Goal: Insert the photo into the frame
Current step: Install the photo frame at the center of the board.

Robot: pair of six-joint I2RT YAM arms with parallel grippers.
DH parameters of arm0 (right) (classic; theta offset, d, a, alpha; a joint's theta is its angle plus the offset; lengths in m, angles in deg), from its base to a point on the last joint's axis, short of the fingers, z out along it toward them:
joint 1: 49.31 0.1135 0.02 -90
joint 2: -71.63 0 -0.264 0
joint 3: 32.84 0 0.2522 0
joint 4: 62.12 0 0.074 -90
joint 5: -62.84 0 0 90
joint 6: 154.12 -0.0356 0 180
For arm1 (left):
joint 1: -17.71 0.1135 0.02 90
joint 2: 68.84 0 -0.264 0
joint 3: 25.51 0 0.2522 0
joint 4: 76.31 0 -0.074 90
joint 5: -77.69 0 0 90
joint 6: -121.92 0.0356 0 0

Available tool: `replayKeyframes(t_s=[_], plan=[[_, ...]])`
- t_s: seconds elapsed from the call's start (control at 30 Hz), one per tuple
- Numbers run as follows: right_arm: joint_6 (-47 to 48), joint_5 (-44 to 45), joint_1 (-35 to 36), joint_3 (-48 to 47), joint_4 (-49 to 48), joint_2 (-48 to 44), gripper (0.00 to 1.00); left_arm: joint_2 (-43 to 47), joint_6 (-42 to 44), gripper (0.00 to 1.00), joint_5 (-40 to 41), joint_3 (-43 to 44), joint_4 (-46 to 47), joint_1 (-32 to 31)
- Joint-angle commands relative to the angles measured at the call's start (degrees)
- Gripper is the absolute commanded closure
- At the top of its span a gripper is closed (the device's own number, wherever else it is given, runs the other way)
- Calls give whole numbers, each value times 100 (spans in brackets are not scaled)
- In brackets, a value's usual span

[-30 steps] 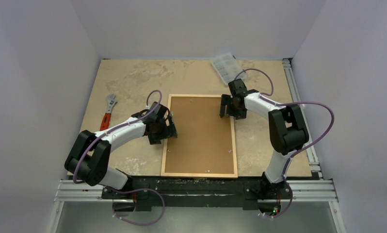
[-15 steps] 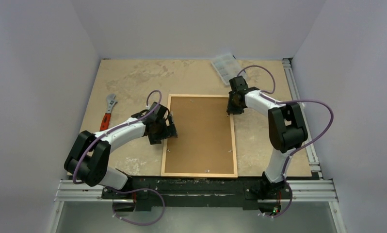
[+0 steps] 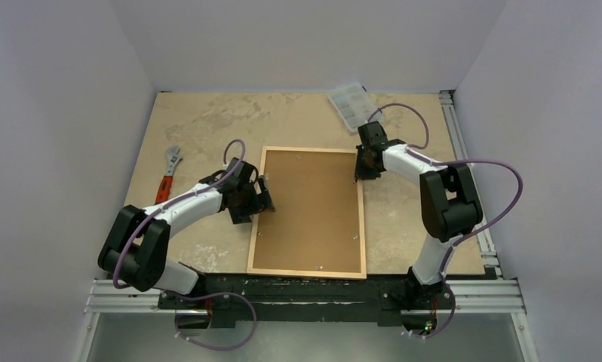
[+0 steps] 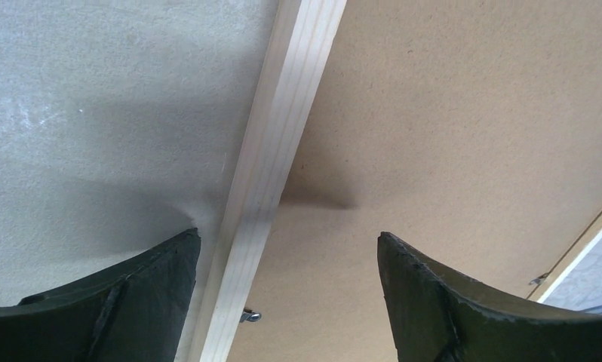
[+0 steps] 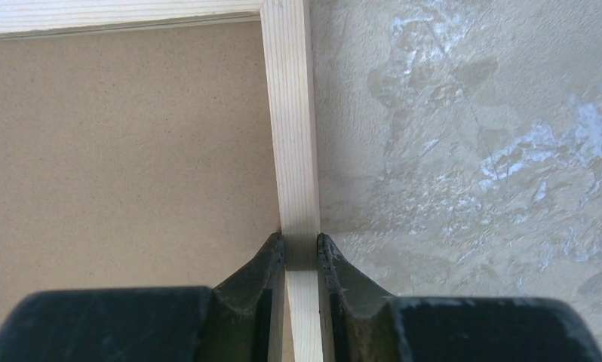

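Beige mottled desk [image 3: 200, 128], white walls around; frame [image 3: 305, 272] lies flat mid-desk, back up, brown board [image 3: 309, 211] filling it. Right tool [image 5: 301, 245] pinched narrow on the frame's right rail near the far corner; left tool [image 4: 289, 235] wide, fingers straddling the left rail, gripping nothing. Wrench [image 3: 168, 172] at the left, clear box [image 3: 351, 105] at the far edge

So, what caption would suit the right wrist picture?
Right claw pinches the frame rail, backing board beside it.
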Motion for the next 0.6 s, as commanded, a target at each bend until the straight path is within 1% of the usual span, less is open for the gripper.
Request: replayKeyframes(t_s=[0.0,0.03,0.07,0.1,0.13,0.17,0.23,0.33,0.43,0.57], plan=[[35,-347,42,74,219,-331,82,156,112,14,-340,-141,323,314],[31,-488,44,81,216,-417,64,169,109,14,-443,-163,386,409],[21,-606,39,104,178,-539,42,182,105,14,-535,-189,472,513],[-44,-701,43,164,137,-667,28,187,103,14,-623,-207,539,637],[-81,-814,37,222,91,-789,19,181,114,14,-653,-196,558,703],[-128,-886,42,279,58,-895,13,154,152,14,-651,-135,548,758],[-138,-963,43,328,95,-1001,10,50,235,14,-583,20,476,819],[-153,-1031,43,498,75,-1092,10,-291,394,14,-448,415,303,839],[-155,-1116,43,709,22,-1119,10,-653,512,17,-288,818,137,838],[-145,-1184,37,1062,-66,-1182,10,-1055,547,18,57,1237,-18,829]])
